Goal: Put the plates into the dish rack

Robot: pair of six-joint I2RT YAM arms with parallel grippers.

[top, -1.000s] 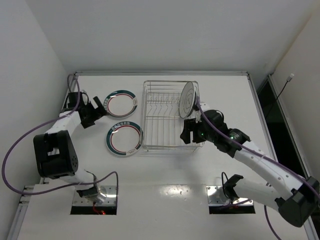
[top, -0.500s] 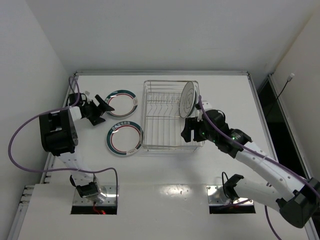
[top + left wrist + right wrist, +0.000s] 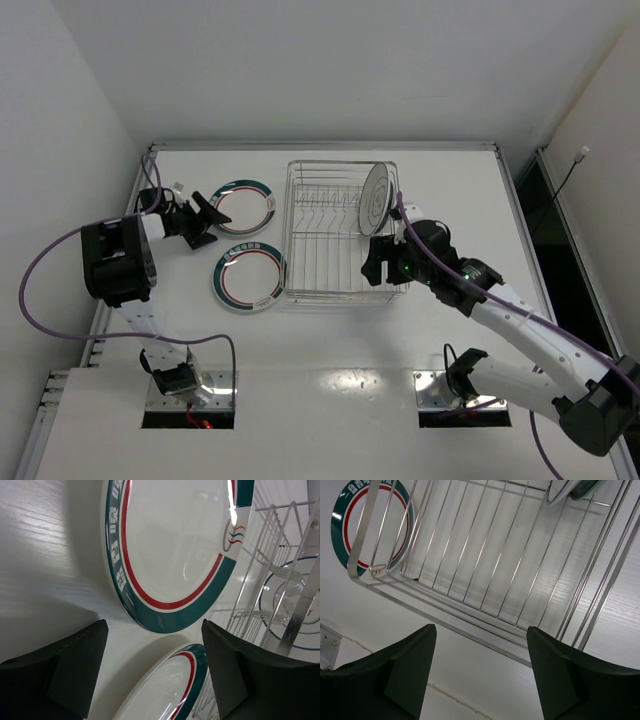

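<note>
Edged the left gripper [image 3: 205,218] slightly nearer the round white plate with dark green rim and thin red ring [image 3: 243,207], lying flat near the desk's far-left corner. Held fingers [image 3: 55,675] spread, empty. Found that plate's rim just ahead, rightward; closer by far to the left arm. Kept the right gripper [image 3: 385,262] spread too, over the silver wire dish rack [image 3: 340,235] mid-desk. Saw from above one whitish-grey plate [image 3: 375,197] upright there; glimpsed a teal edge [image 3: 587,487] by wrist camera only. Left a twin green-rimmed plate [image 3: 248,277] flat, nearer.
</note>
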